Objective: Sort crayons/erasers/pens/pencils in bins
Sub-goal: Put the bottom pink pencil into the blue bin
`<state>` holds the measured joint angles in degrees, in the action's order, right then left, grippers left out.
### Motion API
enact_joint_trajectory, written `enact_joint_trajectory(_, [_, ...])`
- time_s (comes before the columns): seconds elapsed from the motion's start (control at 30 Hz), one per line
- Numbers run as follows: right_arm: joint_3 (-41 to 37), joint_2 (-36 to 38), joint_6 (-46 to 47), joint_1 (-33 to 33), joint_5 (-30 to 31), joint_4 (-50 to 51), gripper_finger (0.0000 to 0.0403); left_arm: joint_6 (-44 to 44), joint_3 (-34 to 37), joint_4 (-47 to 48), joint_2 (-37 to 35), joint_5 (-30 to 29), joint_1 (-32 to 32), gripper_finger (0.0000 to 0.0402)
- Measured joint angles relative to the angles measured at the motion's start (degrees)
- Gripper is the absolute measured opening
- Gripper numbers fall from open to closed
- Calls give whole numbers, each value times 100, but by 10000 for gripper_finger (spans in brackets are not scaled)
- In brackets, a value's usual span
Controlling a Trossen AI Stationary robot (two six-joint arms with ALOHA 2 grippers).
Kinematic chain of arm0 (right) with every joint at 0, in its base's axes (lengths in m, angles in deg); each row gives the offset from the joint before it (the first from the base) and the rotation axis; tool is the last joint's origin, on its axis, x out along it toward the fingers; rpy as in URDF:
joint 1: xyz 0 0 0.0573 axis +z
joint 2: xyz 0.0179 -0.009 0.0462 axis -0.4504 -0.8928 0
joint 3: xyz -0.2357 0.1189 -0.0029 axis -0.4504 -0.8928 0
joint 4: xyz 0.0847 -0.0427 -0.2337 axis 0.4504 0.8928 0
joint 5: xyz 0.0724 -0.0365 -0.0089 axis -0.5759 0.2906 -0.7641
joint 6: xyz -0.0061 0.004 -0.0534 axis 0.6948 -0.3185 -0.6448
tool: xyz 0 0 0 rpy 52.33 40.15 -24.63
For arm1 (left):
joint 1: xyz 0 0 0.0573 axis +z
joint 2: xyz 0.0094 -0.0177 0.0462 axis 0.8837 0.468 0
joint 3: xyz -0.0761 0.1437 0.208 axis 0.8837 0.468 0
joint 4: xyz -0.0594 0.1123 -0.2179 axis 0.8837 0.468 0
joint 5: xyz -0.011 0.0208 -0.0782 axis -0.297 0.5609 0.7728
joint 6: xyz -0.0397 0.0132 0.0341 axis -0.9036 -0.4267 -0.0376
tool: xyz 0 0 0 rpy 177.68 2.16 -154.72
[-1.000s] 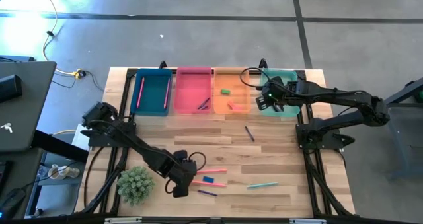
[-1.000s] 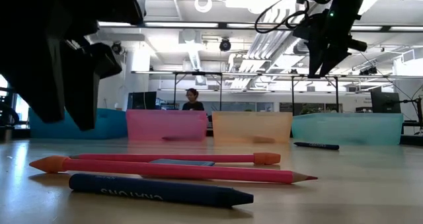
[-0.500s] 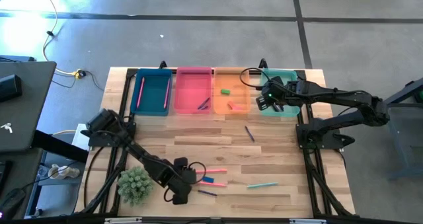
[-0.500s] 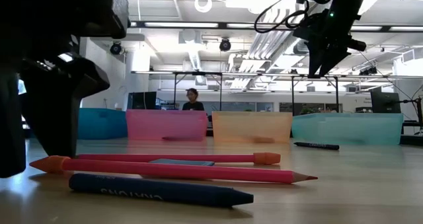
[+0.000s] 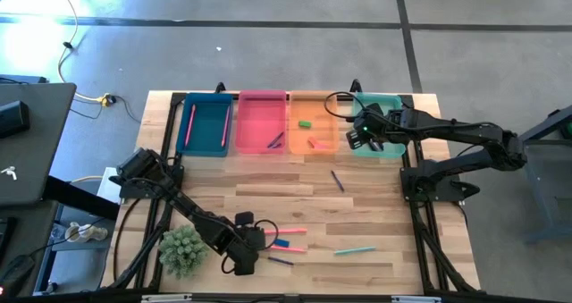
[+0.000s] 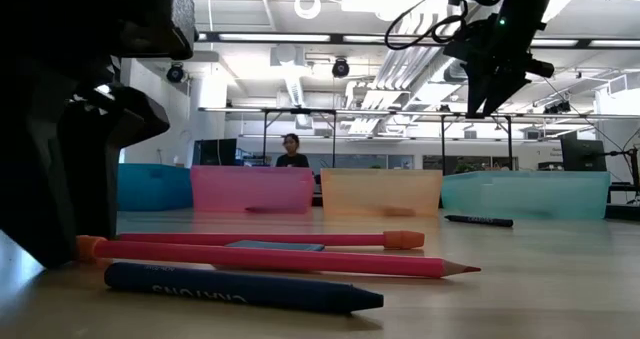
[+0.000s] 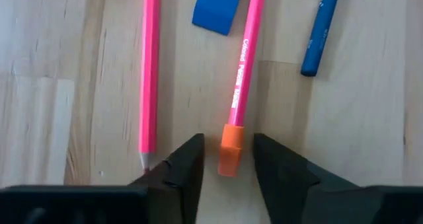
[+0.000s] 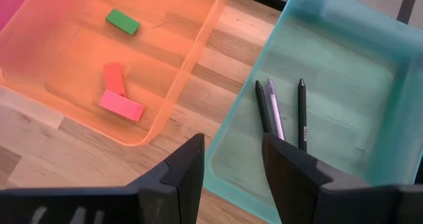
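Observation:
Two pink pencils (image 5: pixel 290 231) (image 5: pixel 288 248) lie flat on the table's near part, with a blue eraser (image 5: pixel 281 242) between them and a dark blue crayon (image 5: pixel 280 260) nearer the edge. My left gripper (image 7: pixel 228 148) is low at the nearer pencil's orange eraser end (image 7: pixel 230 151). Its fingers are open, one on each side, with a narrow gap showing at each. My right gripper (image 8: pixel 232 148) hangs open above the wall between the orange bin (image 8: pixel 79 72) and the teal bin (image 8: pixel 344 118). It holds nothing.
The blue bin (image 5: pixel 205 124), pink bin (image 5: pixel 262 122), orange bin (image 5: pixel 313 122) and teal bin (image 5: pixel 384 124) stand in a row at the far edge. A dark pen (image 5: pixel 337 180) and a teal stick (image 5: pixel 355 249) lie loose. A small green plant (image 5: pixel 182 249) stands beside my left arm.
My left gripper has come down to the table and a little toward the near edge, stopping at the nearer pencil's orange end. Its fingers have then drawn closer together about that end. The pencils, eraser and crayon have kept their places.

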<state>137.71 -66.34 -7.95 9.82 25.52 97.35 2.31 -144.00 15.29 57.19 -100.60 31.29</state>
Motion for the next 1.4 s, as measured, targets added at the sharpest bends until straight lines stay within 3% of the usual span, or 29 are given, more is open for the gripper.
enact_joint_trajectory(0.4, [0, 0, 0, 0, -35, 2, 144, 509, -1, -103, 13, 94, -36, 23])
enact_joint_trajectory(0.67, [0, 0, -98, 31, -519, 0, 144, 501, 10, -70, -97, 178, -39, 16])
enact_joint_trajectory(1.0, [0, 0, -107, 249, -546, 2, 144, 300, 4, -47, -560, 170, -4, 15])
enact_joint_trajectory(1.4, [0, -2, -107, 326, -1003, -55, 144, 252, 9, 897, -1709, -1143, 490, 15])
